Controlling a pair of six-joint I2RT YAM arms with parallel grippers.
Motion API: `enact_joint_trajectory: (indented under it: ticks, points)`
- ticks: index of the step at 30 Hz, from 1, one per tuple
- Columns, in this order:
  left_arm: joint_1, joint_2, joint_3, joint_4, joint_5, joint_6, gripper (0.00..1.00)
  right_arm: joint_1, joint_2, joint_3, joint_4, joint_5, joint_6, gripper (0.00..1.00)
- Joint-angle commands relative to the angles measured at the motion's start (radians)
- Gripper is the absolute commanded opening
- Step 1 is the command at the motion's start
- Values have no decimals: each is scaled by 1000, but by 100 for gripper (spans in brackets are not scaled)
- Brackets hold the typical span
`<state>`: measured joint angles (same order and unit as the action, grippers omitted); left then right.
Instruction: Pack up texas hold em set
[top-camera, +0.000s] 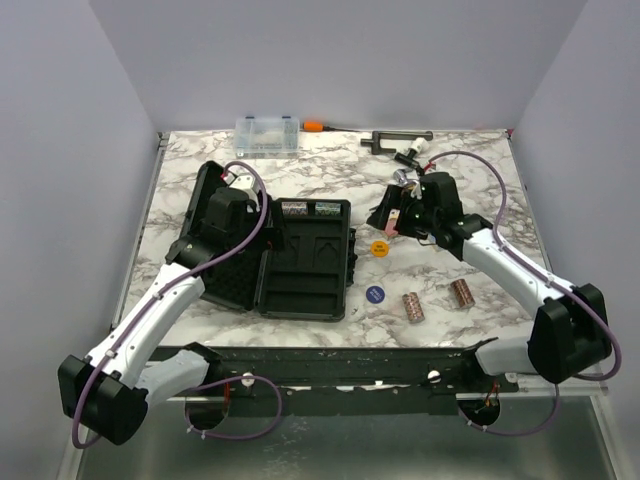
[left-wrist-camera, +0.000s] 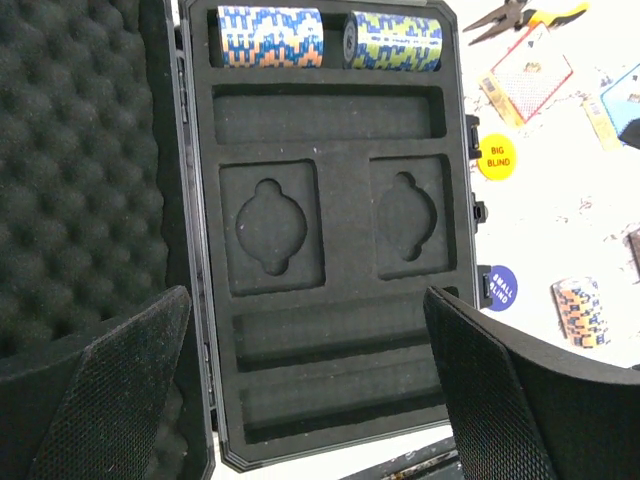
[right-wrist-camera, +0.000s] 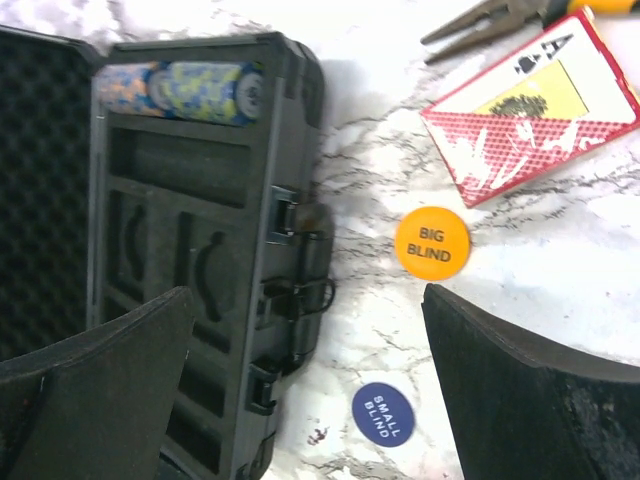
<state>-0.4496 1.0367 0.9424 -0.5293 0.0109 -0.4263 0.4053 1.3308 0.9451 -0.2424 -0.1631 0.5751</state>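
Texas hold em set pieces lie spread over a white marble-patterned table (top-camera: 440, 330) boxed in by plain pale walls. Its black case (top-camera: 305, 290) lies open left of centre, with the foam lid laid flat to the left and two chip rolls (top-camera: 308, 209) in the far slot. On the marble to its right lie an orange disc (top-camera: 380, 246), a blue disc (top-camera: 375, 294) and two brownish chip rolls (top-camera: 412, 306) nearer the front. A clear organiser box (top-camera: 267, 134) sits at the far edge, well apart.

The left gripper (left-wrist-camera: 300, 300) hangs over the case tray, jaws wide, nothing between them. The right gripper (right-wrist-camera: 305, 295) is equally wide and unladen, above the latch side of the case.

Only the wrist views make the lettering legible: BIG BLIND on orange, SMALL BLIND on blue. The right wrist view shows a red card deck (right-wrist-camera: 530, 105) with pliers (right-wrist-camera: 490, 18) just beyond it, both largely covered by the arm from overhead. The left wrist view shows the tray's bare foam pockets and long slots.
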Motion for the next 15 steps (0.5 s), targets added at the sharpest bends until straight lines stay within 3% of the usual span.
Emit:
enact_joint_trajectory:
  ticks: [1,2,3,4,5,7,9,15]
  points:
    - [-12,14,37,-43,-4,-2,98,25,76,54,-83,96,0,100]
    - [-15,13,38,-44,-4,-2,98,33,97,65,-90,106,2,100]
    - [-18,13,38,-44,344,-2,26,42,114,84,-103,131,3,100]
    - [-22,12,37,-44,391,212,23,52,137,100,-120,156,6,100]
    - [-24,12,36,-46,388,213,32,60,154,121,-136,211,8,100]
    - [-27,10,35,-52,356,210,65,72,196,160,-172,281,10,100]
    - [-29,4,31,-57,311,208,81,76,235,192,-205,335,12,100]
    - [-29,9,36,-74,267,205,85,77,350,285,-294,503,65,100]
